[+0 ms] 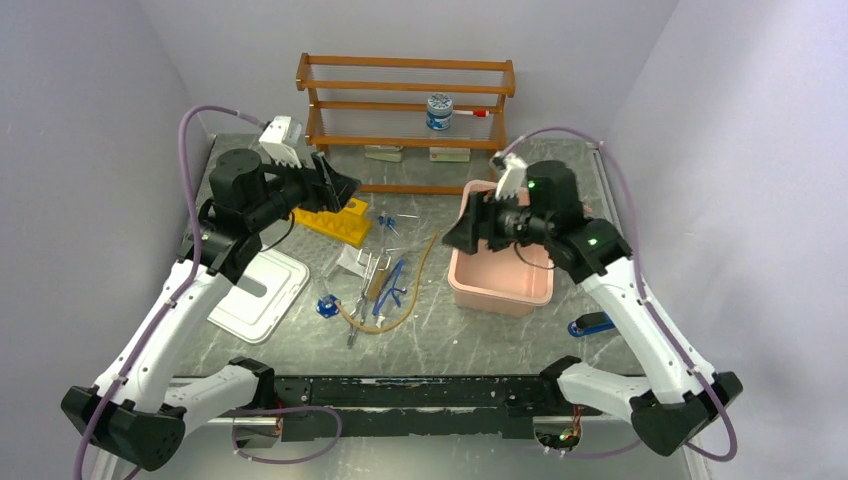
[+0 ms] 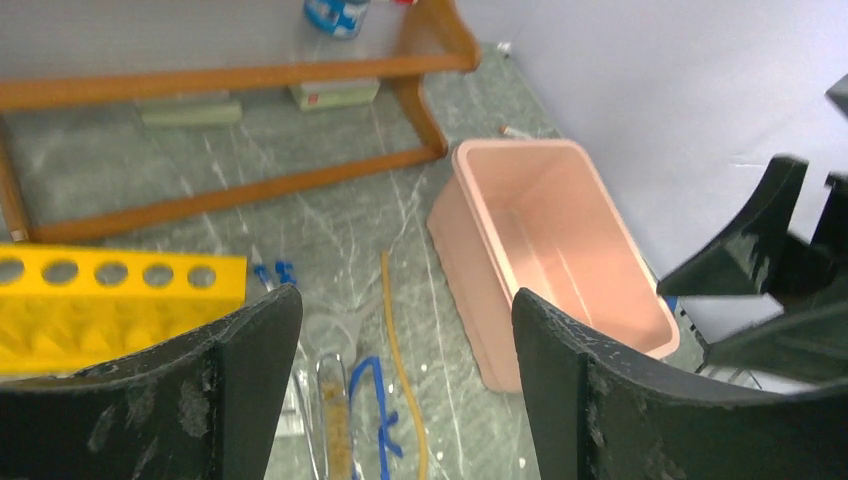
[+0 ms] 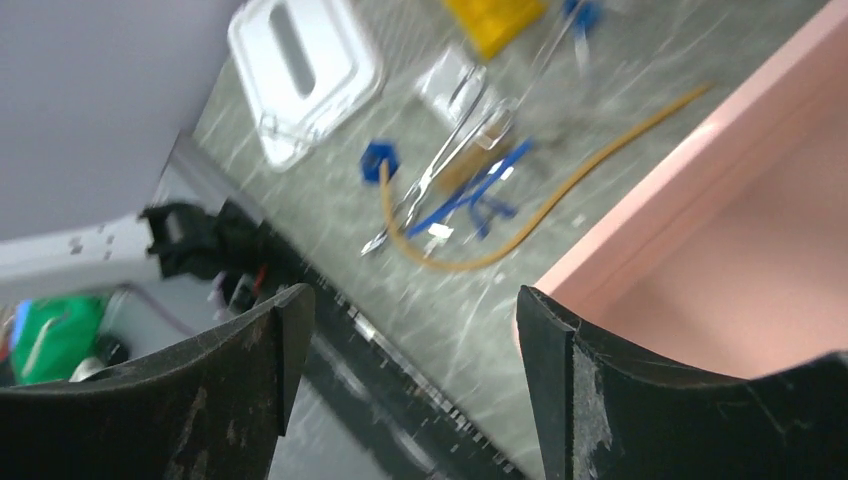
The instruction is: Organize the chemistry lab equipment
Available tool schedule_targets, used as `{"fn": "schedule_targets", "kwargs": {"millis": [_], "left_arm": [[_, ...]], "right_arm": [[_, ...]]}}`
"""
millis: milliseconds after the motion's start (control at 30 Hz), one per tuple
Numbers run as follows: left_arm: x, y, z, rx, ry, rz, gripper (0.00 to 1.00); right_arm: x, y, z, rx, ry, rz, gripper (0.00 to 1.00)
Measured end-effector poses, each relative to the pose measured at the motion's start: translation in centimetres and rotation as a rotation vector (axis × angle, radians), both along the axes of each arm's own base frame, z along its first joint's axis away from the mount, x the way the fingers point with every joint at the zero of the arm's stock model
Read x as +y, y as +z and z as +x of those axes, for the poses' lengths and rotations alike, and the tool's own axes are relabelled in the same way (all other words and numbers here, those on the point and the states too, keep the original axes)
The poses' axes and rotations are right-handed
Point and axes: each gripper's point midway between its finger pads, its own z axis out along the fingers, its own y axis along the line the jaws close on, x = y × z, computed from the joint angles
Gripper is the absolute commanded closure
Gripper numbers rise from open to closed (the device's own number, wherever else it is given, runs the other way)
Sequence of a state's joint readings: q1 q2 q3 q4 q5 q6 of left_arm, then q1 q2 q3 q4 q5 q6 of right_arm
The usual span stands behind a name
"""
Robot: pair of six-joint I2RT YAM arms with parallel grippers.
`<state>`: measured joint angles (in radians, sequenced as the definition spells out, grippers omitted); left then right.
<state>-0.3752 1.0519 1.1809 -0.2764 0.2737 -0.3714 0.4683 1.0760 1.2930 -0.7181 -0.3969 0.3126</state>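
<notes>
Grey marbled surface [image 1: 440, 345] is carrying the tan hose [image 1: 422, 272], lying near-to-far between the yellow rack [image 1: 330, 222] and pink bin [image 1: 500, 288]. Left hand [image 1: 340, 186], spread empty, is hovering over the rack; right hand [image 1: 463, 226], likewise spread, is hanging nearer the hose.

no legible text, jar [image 1: 439, 111] label too small to read

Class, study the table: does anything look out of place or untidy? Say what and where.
Yes. The hose, blue tongs and tubes lie strewn in a loose heap between the rack and the bin. The rack's visible holes are bare and the bin looks empty, so none of it seems sorted yet.
</notes>
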Motion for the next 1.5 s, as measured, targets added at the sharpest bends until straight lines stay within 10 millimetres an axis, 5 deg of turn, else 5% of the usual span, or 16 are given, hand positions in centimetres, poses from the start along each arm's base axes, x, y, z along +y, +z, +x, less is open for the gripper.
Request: {"fn": "schedule_targets", "kwargs": {"millis": [167, 333, 500, 667, 900, 1100, 1500], "left_arm": [[0.5, -4.8, 0.0, 0.153, 0.06, -0.006, 0.2], [0.5, -8.5, 0.0, 0.274, 0.08, 0.006, 0.24], [-0.4, -11.8, 1.2, 0.377, 0.075, 0.026, 0.27], [-1.2, -15.6, 2.0, 0.476, 0.083, 0.06, 0.29], [0.0, -19.1, 3.0, 0.565, 0.181, 0.137, 0.28], [1.3, -18.6, 3.4, 0.58, 0.259, 0.171, 0.25], [6.6, -15.1, -1.7, 0.624, 0.425, 0.274, 0.21]], "right_arm": [[3.5, -4.7, -4.2, 0.216, 0.057, -0.032, 0.31], [5.0, -9.1, -7.6, 0.349, 0.023, -0.141, 0.34], [3.1, -15.7, -9.3, 0.455, -0.087, -0.295, 0.35], [-0.3, -19.9, -8.3, 0.463, -0.263, -0.452, 0.36], [-4.5, -21.6, -5.7, 0.376, -0.49, -0.627, 0.37], [-6.3, -21.0, -3.8, 0.322, -0.543, -0.667, 0.34], [5.1, -16.2, -6.4, 0.27, 0.107, -0.254, 0.31]]}}
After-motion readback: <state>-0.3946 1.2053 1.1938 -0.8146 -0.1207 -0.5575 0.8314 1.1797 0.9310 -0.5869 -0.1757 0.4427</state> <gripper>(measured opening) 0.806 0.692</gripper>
